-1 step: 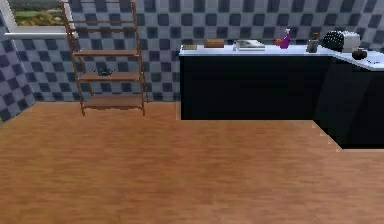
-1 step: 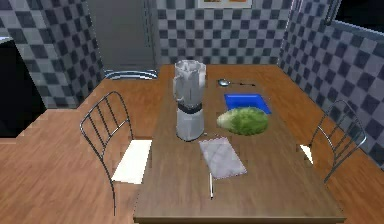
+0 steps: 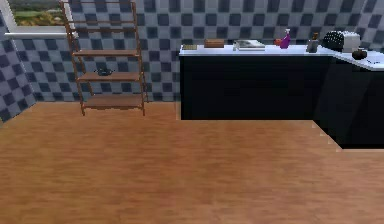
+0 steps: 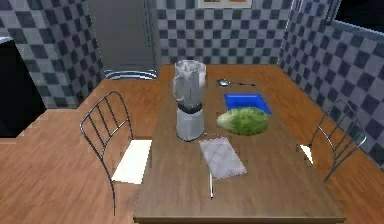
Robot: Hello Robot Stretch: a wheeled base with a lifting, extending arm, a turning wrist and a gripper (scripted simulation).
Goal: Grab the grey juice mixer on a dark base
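Of the gripper I cannot tell the state, nor what it may carry; nothing here settles it

Arm side view: mixer (image 4: 188,100) stands upright on the table (image 4: 265,175), long axis vertical. Grey jar with lid on top. The base under it reads pale grey here rather than dark. It sits left of the table's middle, toward 11 o'clock from the table's centre

Around the mixer:
- green lump (image 4: 243,121) at 3 o'clock, near but apart
- blue tray (image 4: 247,101) at 2 o'clock, just behind the lump
- paper (image 4: 222,157) at 5 o'clock, flat, with a thin pale stick (image 4: 211,186) below it
- wire chair (image 4: 110,135) at 8 o'clock, off the table's edge
- second chair (image 4: 335,140) well apart at 4 o'clock, off the table's right edge

Judgement: the reach on this rig goes up this picture from its bottom edge, just right of the middle. From that line the mixer would lie at 12 o'clock, a shade toward 11, past the paper. So the coming move turns on squaring the base to the table, so that the reach line meets the mixer, then lifting to the jar's height. Tall, top-heavy shape: a knock high on the jar could tip it. The lump and tray leave the 3 o'clock side tight

Forward view: counter (image 3: 255,80) at 2 o'clock, ladder shelf (image 3: 105,60) at 11 o'clock, bare floor between
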